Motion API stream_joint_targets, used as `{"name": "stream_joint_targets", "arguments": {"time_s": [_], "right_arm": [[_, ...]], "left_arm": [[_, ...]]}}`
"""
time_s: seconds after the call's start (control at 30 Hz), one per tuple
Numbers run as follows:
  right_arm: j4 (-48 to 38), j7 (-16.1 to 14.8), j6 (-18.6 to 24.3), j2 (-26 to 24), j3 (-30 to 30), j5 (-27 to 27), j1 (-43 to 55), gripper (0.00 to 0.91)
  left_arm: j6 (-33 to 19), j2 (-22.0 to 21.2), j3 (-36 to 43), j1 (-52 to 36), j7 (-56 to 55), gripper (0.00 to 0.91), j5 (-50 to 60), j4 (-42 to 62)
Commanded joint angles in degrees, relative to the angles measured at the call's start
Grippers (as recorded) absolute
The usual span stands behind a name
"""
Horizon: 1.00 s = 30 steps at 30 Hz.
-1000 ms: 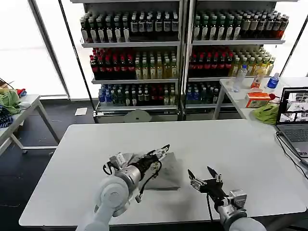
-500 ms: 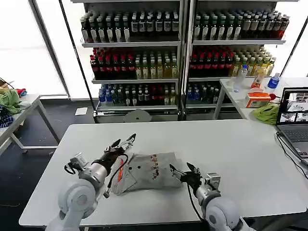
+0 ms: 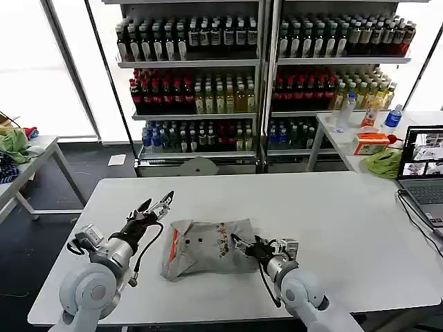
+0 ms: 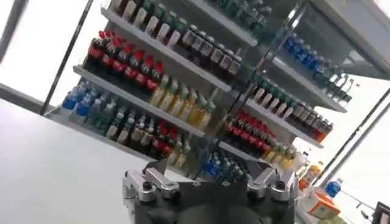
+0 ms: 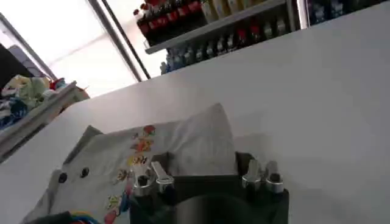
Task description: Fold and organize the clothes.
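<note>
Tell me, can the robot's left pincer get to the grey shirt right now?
Probably yes. The left pincer is open, just beside the shirt near its orange-trimmed collar, with bare table between them and nothing blocking.

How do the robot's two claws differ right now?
The left gripper is lifted off the table, to the left of the shirt, jaws open. The right gripper is low at the shirt's right edge, jaws about the fabric; whether it grips is unclear. Both point toward the shelves.
</note>
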Motion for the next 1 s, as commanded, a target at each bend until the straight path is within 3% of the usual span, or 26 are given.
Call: {"name": "stream_joint_targets", "arguments": {"time_s": [0.03, 0.37, 0.57, 0.67, 0.7, 0.73, 1.0], "right_arm": [[-0.5, -1.3, 0.6, 0.1, 1.4, 6.7, -1.2, 0.000], [0.0, -3.7, -0.3, -1.0, 5.2, 12.6, -4.3, 0.000], [0.0, -5.2, -0.2, -3.6, 7.8, 10.1, -5.9, 0.000], [-0.3, -6.2, 2.1, -4.3, 8.5, 4.5, -6.2, 0.000], [-0.3, -6.3, 2.2, -4.1, 8.6, 3.5, -6.2, 0.645], [-0.1, -6.1, 2.6, -3.7, 8.6, 1.9, -6.1, 0.907], [-0.4, -6.1, 5.7, -2.3, 8.5, -6.6, -3.7, 0.907]], "left_arm": [[0.3, 0.2, -1.3, 0.5, 0.9, 0.907, -0.5, 0.2], [0.4, 0.2, -1.4, 0.8, 0.8, 0.907, -0.5, 0.1], [0.4, 0.7, -1.7, 1.1, 0.7, 0.907, -0.7, -0.4], [0.4, 0.6, -1.8, 1.1, 0.8, 0.907, -0.7, -0.3], [0.4, 0.5, -1.8, 1.1, 0.7, 0.907, -0.7, -0.3], [0.4, 0.3, -1.8, 1.0, 0.7, 0.907, -0.7, -0.2], [0.4, 0.0, -1.6, 1.1, 0.3, 0.907, -0.7, -0.7]]}}
